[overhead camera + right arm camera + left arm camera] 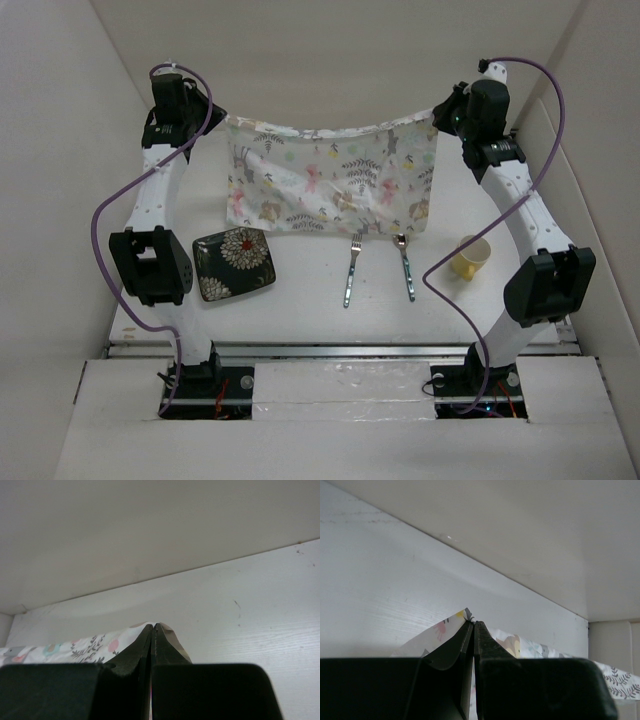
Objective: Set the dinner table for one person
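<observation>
Both grippers are pinched tight on cloth: the left gripper [472, 625] has the left top corner of the mat [330, 180], the right gripper [151, 627] the other. The mat hangs stretched between them, long axis left to right, over the far part of the table [300, 325], which spreads below and toward the bases. Neither arm is nearer — a shared lay-down, I'd say. Count: one mat, one plate [234, 263] left, one fork [352, 268] and one spoon [405, 265] near its lower edge, one cup [470, 256] right.
</observation>
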You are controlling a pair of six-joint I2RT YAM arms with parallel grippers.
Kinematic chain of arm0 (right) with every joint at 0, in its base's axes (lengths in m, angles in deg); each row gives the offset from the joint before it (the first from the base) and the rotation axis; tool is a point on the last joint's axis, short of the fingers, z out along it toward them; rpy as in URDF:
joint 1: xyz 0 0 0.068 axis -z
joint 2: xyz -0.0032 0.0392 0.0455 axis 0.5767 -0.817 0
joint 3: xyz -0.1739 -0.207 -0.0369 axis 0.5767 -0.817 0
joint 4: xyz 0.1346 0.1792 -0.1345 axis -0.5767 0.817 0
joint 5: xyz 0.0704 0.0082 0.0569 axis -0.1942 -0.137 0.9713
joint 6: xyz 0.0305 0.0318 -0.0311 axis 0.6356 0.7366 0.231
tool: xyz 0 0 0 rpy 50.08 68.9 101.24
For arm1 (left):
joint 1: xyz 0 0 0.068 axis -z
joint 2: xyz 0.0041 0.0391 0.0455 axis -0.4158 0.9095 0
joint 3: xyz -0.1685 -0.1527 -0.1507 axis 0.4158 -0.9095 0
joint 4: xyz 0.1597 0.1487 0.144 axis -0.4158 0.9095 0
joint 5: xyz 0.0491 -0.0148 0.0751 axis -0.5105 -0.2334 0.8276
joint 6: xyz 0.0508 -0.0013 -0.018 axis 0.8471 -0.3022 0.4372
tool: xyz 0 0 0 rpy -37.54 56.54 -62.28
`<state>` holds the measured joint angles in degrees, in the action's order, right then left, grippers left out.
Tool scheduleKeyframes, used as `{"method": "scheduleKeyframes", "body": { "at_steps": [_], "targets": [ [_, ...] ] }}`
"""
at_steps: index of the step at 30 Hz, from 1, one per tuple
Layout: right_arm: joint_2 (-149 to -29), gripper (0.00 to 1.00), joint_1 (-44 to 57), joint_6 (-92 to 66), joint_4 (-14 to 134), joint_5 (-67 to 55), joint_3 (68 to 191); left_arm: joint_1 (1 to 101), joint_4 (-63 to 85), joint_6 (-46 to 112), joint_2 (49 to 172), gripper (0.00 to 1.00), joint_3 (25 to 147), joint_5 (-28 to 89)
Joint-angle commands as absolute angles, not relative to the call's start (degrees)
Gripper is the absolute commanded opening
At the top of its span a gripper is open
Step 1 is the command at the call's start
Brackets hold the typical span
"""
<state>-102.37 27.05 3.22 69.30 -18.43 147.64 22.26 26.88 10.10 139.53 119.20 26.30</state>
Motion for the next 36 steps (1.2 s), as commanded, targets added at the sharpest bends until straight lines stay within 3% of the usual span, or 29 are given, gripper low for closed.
{"method": "scheduleKeyframes", "body": {
  "at_steps": [1, 7, 16, 19, 36],
  "targets": [
    [-103.6, 0.00, 27.6, 2.9, 69.8, -16.4, 160.4, 22.2, 26.3, 9.5, 139.1, 0.00, 129.8, 24.8],
    [-103.3, 0.00, 29.4, 2.2, 70.3, -16.1, 161.7, 22.2, 22.2, 9.8, 135.4, 0.00, 123.4, 25.5],
    [-102.2, 0.00, 32.7, 6.8, 56.8, -10.6, 132.2, 22.2, 10.1, 7.4, 131.8, 0.00, 93.2, 27.1],
    [-103.9, 0.00, 33.5, 7.6, 55.9, -9.8, 129.3, 22.2, 8.5, 6.5, 132.7, 0.00, 88.1, 27.7],
    [-107.6, 0.00, 35.0, 7.6, 58.2, -11.3, 121.2, 23.4, 10.2, 6.6, 139.3, 0.00, 81.2, 29.0]
  ]
}}
